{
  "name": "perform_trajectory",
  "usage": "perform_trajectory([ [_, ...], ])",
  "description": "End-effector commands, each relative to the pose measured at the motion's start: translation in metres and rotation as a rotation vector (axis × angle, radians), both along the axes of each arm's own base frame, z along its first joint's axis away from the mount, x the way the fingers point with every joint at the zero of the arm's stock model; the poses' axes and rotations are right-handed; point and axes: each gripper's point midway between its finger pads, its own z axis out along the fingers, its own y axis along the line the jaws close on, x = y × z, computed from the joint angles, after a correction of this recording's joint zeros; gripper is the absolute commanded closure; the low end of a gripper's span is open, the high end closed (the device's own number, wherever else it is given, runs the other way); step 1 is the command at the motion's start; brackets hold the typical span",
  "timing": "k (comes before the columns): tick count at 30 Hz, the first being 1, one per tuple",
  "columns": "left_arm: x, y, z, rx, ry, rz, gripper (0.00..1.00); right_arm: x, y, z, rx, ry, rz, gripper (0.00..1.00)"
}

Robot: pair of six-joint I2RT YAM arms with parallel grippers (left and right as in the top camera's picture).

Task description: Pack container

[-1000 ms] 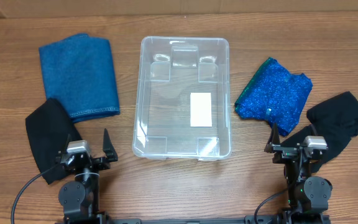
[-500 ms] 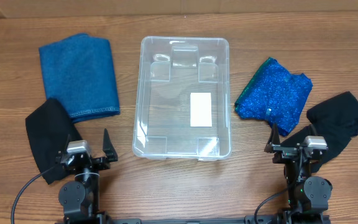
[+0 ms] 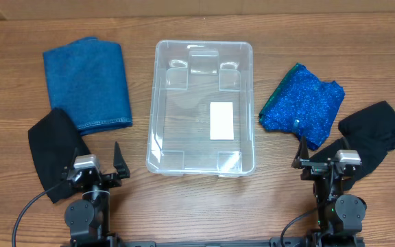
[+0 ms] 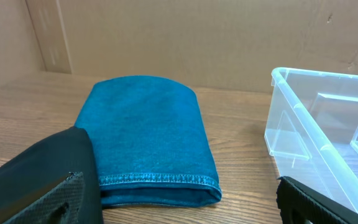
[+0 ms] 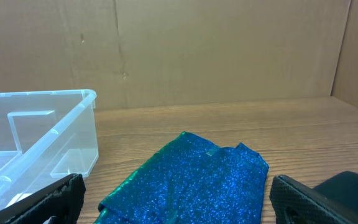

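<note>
Overhead is showing the container sitting mid-table, upright and empty, right between the two arms. Left gripper and right gripper are both held level above the table with fingers spread wide, holding nothing. The bin is lying ahead and inward of each one, touching neither, and its far corners are poking into both wrist views. I'm guessing it's light, stiff-ish thin plastic, slick, probably sliding if nudged, so pinching the rim over a side wall is looking safest. Folded blue towel and a black cloth are lying left, sparkly blue cloth and another black one right
</note>
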Motion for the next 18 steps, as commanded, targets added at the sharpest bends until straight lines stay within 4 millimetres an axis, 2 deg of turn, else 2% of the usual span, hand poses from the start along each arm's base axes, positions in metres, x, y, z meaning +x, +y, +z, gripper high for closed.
perform_trajectory([
  [1, 0.000, -0.002, 0.000, 0.022, 0.001, -0.013, 0.00, 0.000, 0.001, 0.002, -0.001, -0.017, 0.004, 0.00],
  [5, 0.000, -0.002, 0.000, 0.022, 0.001, -0.013, 0.00, 0.000, 0.002, 0.001, 0.088, -0.017, 0.011, 0.00],
  [7, 0.000, 0.005, 0.008, 0.046, -0.029, 0.028, 0.00, 0.000, 0.002, 0.000, 0.128, -0.018, 0.009, 0.00],
  [9, -0.002, 0.013, 0.011, 0.059, -0.040, 0.077, 0.00, -0.001, 0.001, 0.009, 0.131, -0.034, 0.005, 0.00],
  [13, -0.002, 0.014, 0.003, 0.058, -0.005, 0.080, 0.00, -0.004, -0.003, 0.026, 0.132, -0.048, -0.021, 0.00],
  [15, -0.003, 0.019, 0.005, 0.055, -0.016, 0.112, 0.00, -0.005, -0.003, 0.034, 0.149, -0.031, -0.020, 0.00],
  [17, -0.002, 0.015, 0.011, -0.019, -0.050, 0.095, 0.00, -0.006, -0.003, 0.045, 0.190, -0.007, -0.023, 0.00],
  [18, -0.002, 0.014, 0.009, -0.115, -0.055, 0.094, 0.00, -0.006, -0.003, 0.052, 0.202, 0.012, -0.025, 0.00],
])
